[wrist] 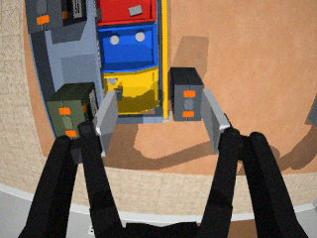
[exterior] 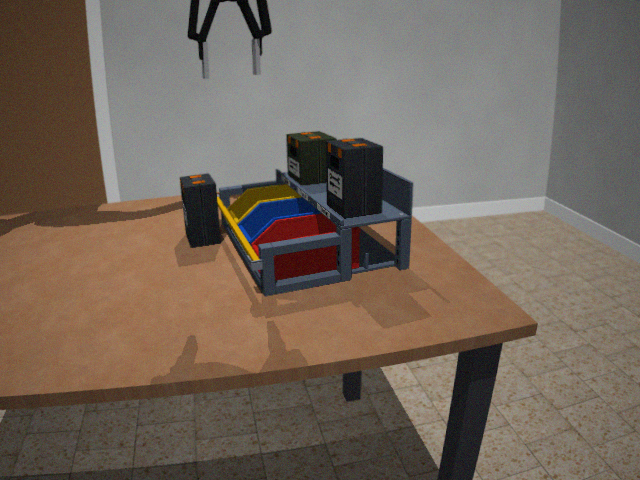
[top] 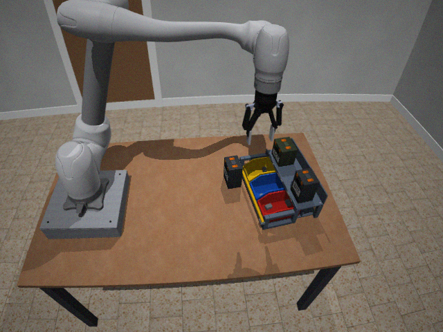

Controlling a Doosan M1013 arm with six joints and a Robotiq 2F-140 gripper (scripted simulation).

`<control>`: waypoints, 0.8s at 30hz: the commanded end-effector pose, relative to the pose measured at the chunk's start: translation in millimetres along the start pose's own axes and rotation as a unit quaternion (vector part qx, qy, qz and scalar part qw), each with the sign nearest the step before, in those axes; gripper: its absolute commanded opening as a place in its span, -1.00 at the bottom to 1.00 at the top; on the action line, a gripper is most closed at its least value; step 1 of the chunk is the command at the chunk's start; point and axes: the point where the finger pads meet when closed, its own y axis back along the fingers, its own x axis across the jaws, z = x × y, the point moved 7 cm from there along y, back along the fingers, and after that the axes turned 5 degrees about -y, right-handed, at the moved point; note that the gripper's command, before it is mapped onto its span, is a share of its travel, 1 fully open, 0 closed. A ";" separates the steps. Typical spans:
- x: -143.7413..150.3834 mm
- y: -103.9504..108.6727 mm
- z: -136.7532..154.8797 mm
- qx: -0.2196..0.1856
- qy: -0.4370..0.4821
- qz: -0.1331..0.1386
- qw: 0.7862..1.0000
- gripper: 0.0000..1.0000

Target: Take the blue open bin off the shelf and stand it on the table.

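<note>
Gripper [top: 260, 138] [exterior: 230, 59] [wrist: 158, 101]: hovering above counter [top: 172, 228] [exterior: 113, 310] [wrist: 258, 64], fingers standing apart, holding nothing
Blue bin [top: 266, 185] [exterior: 276, 214] [wrist: 128, 52]: sitting between yellow bin [top: 258, 169] [exterior: 263, 198] [wrist: 136, 91] and red bin [top: 277, 201] [exterior: 302, 227] [wrist: 119, 11]

2 cases [top: 284, 151] [top: 304, 185] [exterior: 309, 157] [exterior: 355, 177] [wrist: 71, 111] [wrist: 50, 15] behind bins, 1 beside rail [top: 253, 196] [exterior: 238, 228] [wrist: 165, 55]

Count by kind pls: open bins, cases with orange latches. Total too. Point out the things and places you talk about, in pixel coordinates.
Open bins: 3 (yellow bin [top: 258, 169] [exterior: 258, 198] [wrist: 136, 89], blue bin [top: 267, 185] [exterior: 276, 212] [wrist: 128, 55], red bin [top: 277, 201] [exterior: 297, 228] [wrist: 116, 16])
Cases with orange latches: 3 (green case [top: 285, 153] [exterior: 309, 160] [wrist: 69, 106], dark case on the shelf's upper deck [top: 304, 187] [exterior: 361, 180] [wrist: 49, 15], dark case on the table [top: 232, 173] [exterior: 200, 211] [wrist: 185, 81])
Total: 6
</note>
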 end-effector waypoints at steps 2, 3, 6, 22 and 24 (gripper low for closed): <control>-1.1 -1.0 0.4 0.000 0.000 0.001 1.000 0.15; -1.1 -1.0 0.4 0.000 0.000 0.001 1.000 0.15; -0.1 -0.8 0.3 0.000 0.000 0.000 1.000 0.15; 3.0 -1.0 0.0 0.000 0.000 0.001 1.000 0.15; 5.4 -1.0 -0.4 0.000 0.000 0.001 1.000 0.15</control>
